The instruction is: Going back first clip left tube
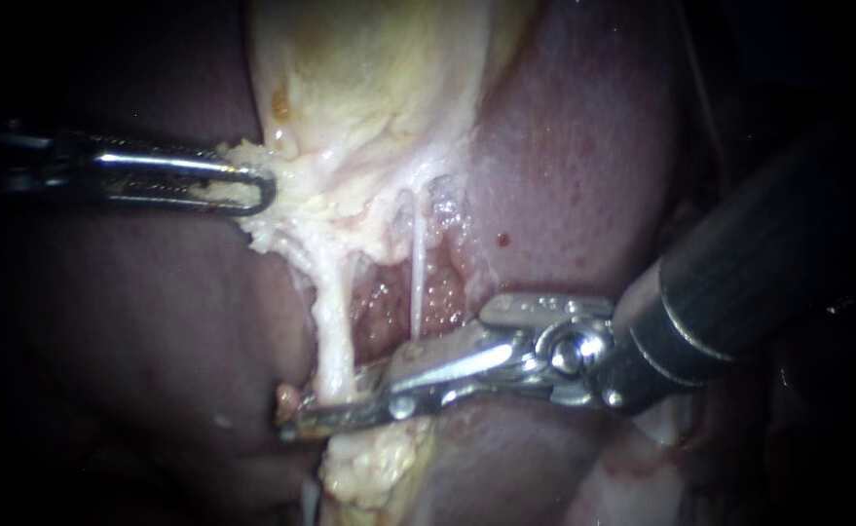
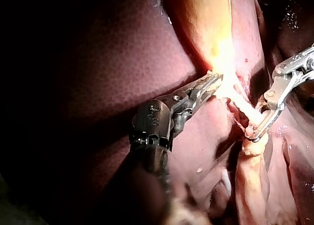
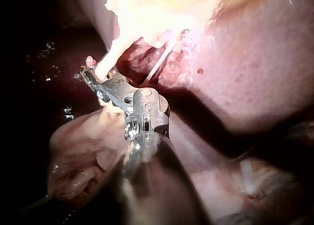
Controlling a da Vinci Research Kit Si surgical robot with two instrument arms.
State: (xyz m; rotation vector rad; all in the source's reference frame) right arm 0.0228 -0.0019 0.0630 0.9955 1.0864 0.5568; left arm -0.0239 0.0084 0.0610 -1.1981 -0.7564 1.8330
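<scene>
Two pale tubes run down from the gallbladder (image 1: 369, 88) over the liver (image 1: 583, 166). The thicker left tube (image 1: 332, 321) lies low between the parted jaws of the right instrument (image 1: 322, 409), and the thin right tube (image 1: 416, 263) is just beside it. The left wrist view shows the gap between those jaws ringing the tube, while the endoscope view best shows the left instrument (image 1: 252, 185) clamped on fatty tissue (image 1: 281, 209) at the gallbladder's edge.
</scene>
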